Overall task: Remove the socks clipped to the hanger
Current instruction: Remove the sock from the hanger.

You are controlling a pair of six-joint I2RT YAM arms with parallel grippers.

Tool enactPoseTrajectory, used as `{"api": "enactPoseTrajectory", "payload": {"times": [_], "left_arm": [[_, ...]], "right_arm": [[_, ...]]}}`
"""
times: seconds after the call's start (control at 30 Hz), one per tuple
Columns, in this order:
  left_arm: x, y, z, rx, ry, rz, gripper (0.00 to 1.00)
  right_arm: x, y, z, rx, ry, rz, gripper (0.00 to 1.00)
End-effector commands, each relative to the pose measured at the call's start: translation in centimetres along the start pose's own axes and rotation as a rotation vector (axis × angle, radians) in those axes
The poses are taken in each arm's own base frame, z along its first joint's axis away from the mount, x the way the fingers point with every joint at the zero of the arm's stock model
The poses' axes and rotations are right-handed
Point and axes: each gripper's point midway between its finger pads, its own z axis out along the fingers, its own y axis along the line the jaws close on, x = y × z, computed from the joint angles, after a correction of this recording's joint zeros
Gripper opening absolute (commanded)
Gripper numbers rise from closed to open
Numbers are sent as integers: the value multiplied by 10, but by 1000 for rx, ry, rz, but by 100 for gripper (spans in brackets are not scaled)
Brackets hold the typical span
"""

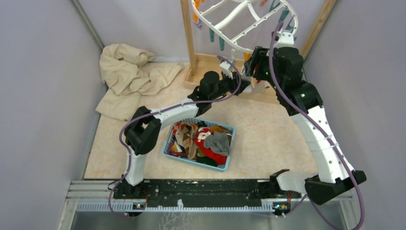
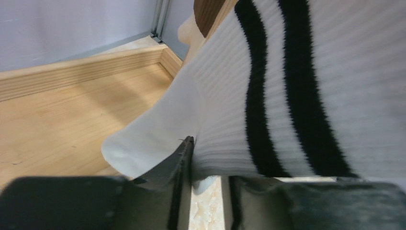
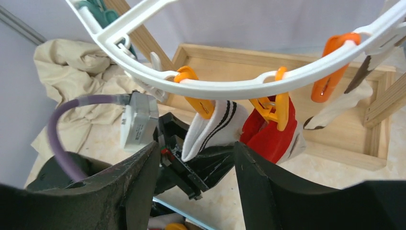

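Gripping step, sock removal: left claw [image 2: 208, 163] clenched on lower end of black-striped white sock [image 2: 297, 86] hanging from orange clip [image 3: 198, 103] on hanger [image 3: 230, 88]; right claw [image 3: 194, 155] released, empty; next likely needs a steady downward tug.

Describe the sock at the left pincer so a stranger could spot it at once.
Find the white oval hanger hung in the wooden rack at the far side of the table. Under its near rim, an orange clip holds a sock beside a red sock, the left pincer at its bottom end. It alone is ribbed white with two black stripes.
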Motion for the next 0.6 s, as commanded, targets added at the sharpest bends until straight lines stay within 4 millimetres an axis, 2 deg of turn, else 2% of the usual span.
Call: {"api": "enactPoseTrajectory", "payload": {"times": [0.0,0.23,0.33,0.4,0.47,0.57], "left_arm": [[-20,-2,3,5,-38,23,25],[-27,-12,-18,25,-49,4,24],[-27,-10,-26,6,-41,2,24],[-25,-11,-30,8,-37,-4,24],[-25,-13,-32,17,-41,-13,24],[-23,-14,-30,27,-42,-21,24]], "right_arm": [[-17,6,11,-5,-65,-16,58],[-8,7,38,-18,-110,-40,58],[-8,4,39,-13,-146,-47,58],[-5,2,40,-5,-140,-40,52],[0,3,43,-5,-128,-35,41],[2,4,45,22,-133,-59,44]]}}
